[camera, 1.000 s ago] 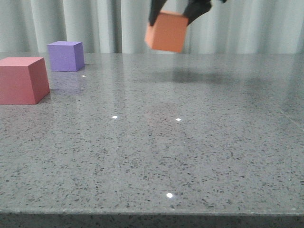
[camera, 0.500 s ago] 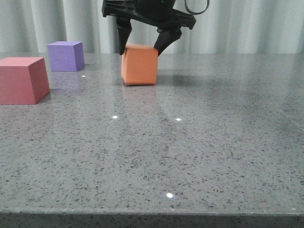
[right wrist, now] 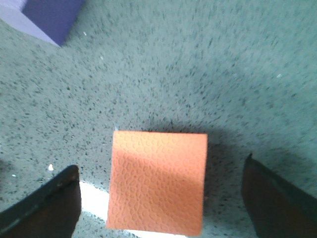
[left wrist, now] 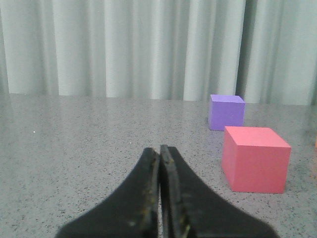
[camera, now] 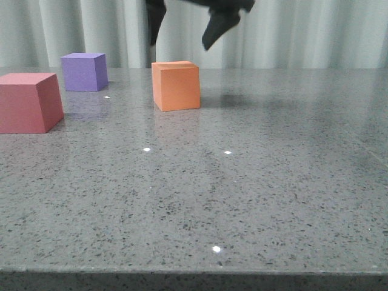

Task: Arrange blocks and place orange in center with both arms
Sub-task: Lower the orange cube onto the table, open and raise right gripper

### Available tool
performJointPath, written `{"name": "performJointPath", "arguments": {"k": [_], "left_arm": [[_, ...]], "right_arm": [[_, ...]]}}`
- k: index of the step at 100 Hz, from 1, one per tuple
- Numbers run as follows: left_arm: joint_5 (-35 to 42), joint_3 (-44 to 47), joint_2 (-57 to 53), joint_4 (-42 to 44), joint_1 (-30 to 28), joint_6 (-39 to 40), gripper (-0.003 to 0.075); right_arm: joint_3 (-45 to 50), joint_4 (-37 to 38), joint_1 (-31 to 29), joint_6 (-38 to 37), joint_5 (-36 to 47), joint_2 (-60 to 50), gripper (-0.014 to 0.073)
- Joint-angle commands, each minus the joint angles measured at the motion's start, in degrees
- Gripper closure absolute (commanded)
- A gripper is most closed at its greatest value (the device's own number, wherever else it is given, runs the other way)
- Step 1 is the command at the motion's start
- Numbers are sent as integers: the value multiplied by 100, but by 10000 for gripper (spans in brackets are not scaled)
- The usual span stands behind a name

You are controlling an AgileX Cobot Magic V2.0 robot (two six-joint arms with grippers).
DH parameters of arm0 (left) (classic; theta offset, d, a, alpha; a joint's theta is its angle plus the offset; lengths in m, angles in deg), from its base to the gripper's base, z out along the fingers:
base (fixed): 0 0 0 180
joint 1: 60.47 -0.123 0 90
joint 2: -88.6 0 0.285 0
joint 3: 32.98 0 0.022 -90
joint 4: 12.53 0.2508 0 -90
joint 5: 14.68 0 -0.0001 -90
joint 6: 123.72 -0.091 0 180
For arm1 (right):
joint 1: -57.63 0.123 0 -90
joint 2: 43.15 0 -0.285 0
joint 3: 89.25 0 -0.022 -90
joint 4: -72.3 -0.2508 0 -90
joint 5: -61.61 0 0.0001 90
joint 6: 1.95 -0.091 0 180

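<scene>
A: Front view. Which 3 objects rest on the speckled grey stone table (camera: 254, 194)?

B: A matte orange cube (camera: 176, 85) stands near the middle of the far half of the table. A matte purple cube (camera: 84, 71) sits farther back and to the left; a matte red-pink cube (camera: 29, 102) sits nearer the camera at the left edge of the view. All 3 are upright and apart from one another. Pale pleated curtains (camera: 315, 33) close the background.

A: State of the right gripper (camera: 185, 27)?

B: Its 2 dark fingers are spread wide, above the orange cube and clear of it. In the right wrist view the cube (right wrist: 157, 181) lies on the table between the finger tips (right wrist: 42, 208), with a gap on each side; a corner of the purple cube (right wrist: 47, 15) shows beyond it.

A: And the left gripper (left wrist: 159, 153)?

B: Left wrist view: its 2 dark fingers are pressed together, holding nothing, low over the table. The red-pink cube (left wrist: 254, 158) lies ahead of it to one side, with the purple cube (left wrist: 226, 112) just behind that.
</scene>
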State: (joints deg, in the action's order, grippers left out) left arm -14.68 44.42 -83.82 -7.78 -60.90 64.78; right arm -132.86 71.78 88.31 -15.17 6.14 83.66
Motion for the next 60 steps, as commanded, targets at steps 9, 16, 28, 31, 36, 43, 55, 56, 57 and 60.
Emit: {"name": "performJointPath", "arguments": {"k": [9, 16, 28, 31, 36, 43, 55, 56, 57, 60], "left_arm": [[471, 240, -212, -13, -4, 0, 741], [471, 240, -212, -13, -4, 0, 741], [471, 240, -212, -13, -4, 0, 741], [471, 240, -212, -13, -4, 0, 741], [471, 240, -212, -13, -4, 0, 741], [471, 240, -212, -13, -4, 0, 741], [471, 240, -212, -13, -4, 0, 741], [471, 240, -212, -13, -4, 0, 741], [471, 240, -212, -13, -4, 0, 741], [471, 240, -212, -13, -4, 0, 741]], "right_arm": [[-213, 51, -490, 372, -61, -906, -52], [-89, 51, -728, 573, -146, -1131, -52], [474, 51, -1227, 616, -117, -1620, -52], [671, 51, -1357, 616, -93, -1788, -52], [1071, 51, -1582, 616, -4, -2049, -52], [1750, 51, -1910, 616, 211, -2463, -52], [2990, 51, -2464, 616, 739, -3280, -52], [3134, 51, -2494, 616, 805, -3331, -52], [3205, 51, -2522, 616, 840, -3435, -52], [3480, 51, -2666, 616, 972, -3645, -52]]}}
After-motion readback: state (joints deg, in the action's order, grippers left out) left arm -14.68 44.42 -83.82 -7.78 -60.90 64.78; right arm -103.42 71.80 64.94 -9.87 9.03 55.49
